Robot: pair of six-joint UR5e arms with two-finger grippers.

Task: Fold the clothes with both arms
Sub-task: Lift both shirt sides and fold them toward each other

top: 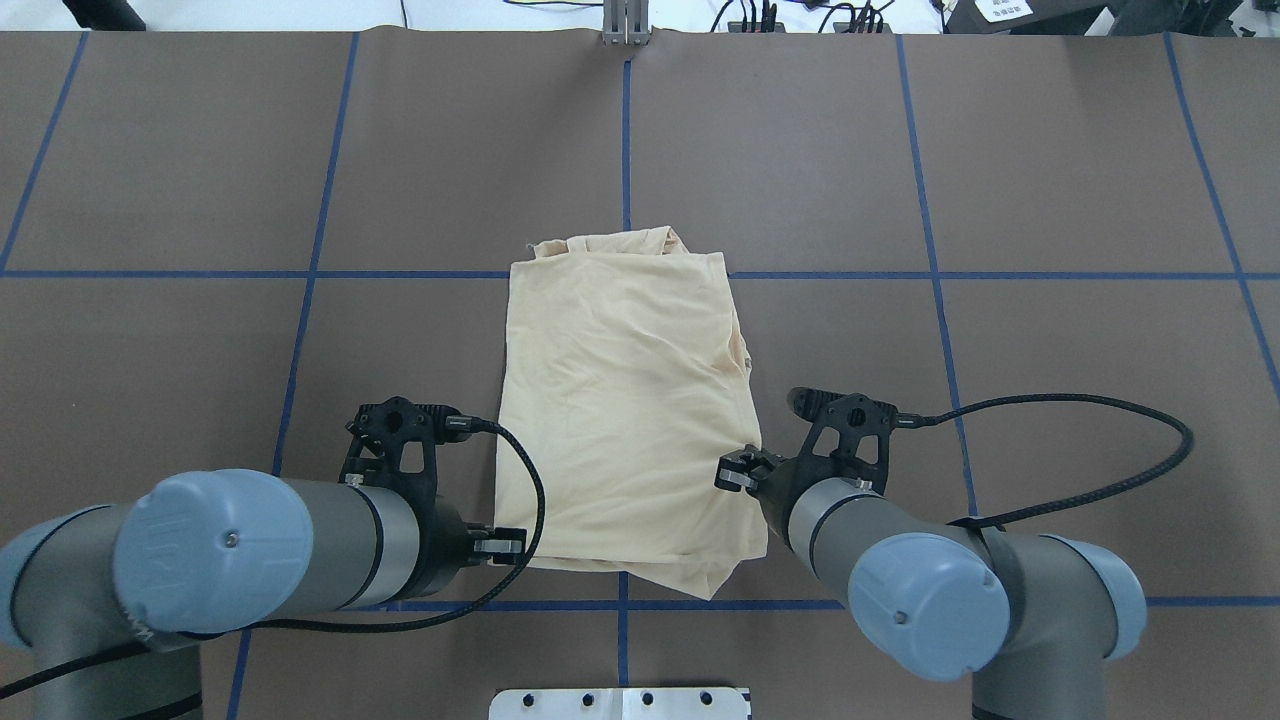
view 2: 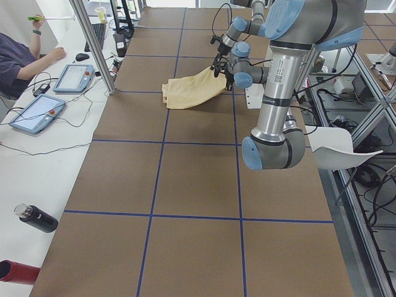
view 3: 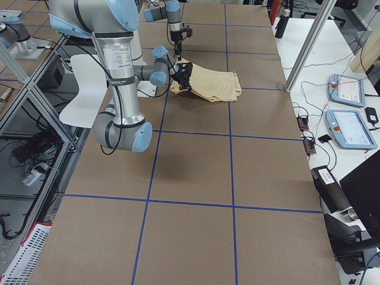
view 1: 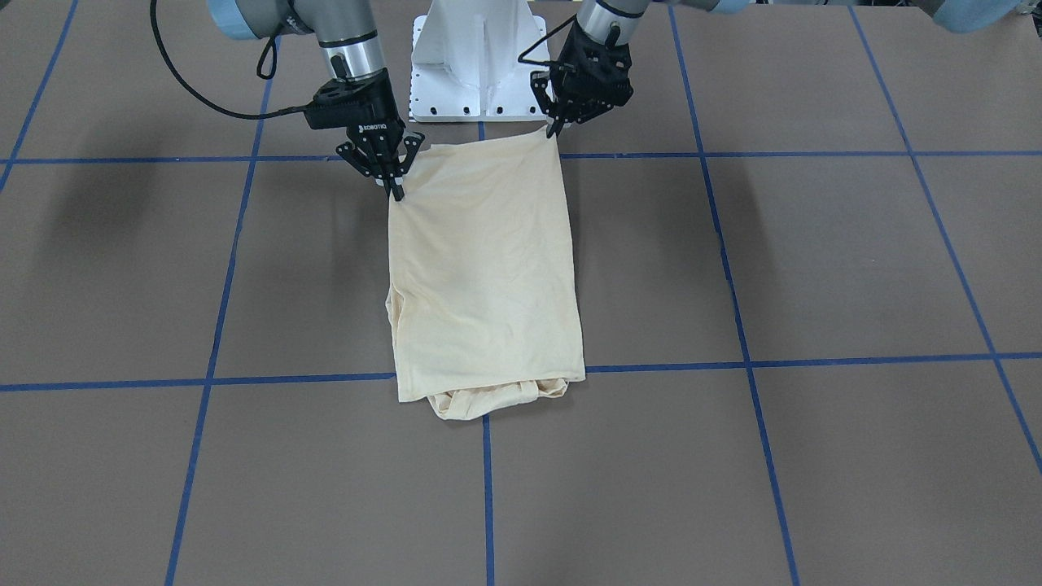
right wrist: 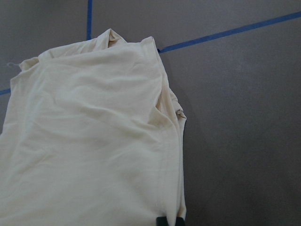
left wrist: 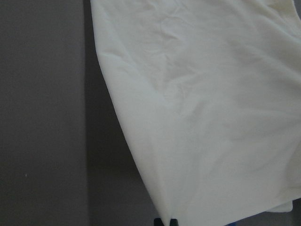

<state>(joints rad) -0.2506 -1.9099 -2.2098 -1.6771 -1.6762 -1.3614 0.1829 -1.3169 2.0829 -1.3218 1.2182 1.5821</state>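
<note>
The shirt (top: 625,400) lies mid-table (top: 1050,400), long axis 6–12 seen from overhead. L gripper (view 1: 554,128) pinches a 6 o'clock corner, R gripper the 3 o'clock edge. The rest stretches twd 12, nearer R gripper.

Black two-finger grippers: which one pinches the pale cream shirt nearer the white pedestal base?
The left gripper; the right gripper holds the shirt farther out.

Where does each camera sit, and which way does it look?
Front: across the table, facing left claw, right claw, shirt.
Overhead: behind the shoulders, looking down; left arm, right arm.
Left side: table's end; left arm near.
Right side: other end; right arm near.
Left wrist: down at shirt; fingertips.
Right wrist: the same.
All share the shirt.
</note>
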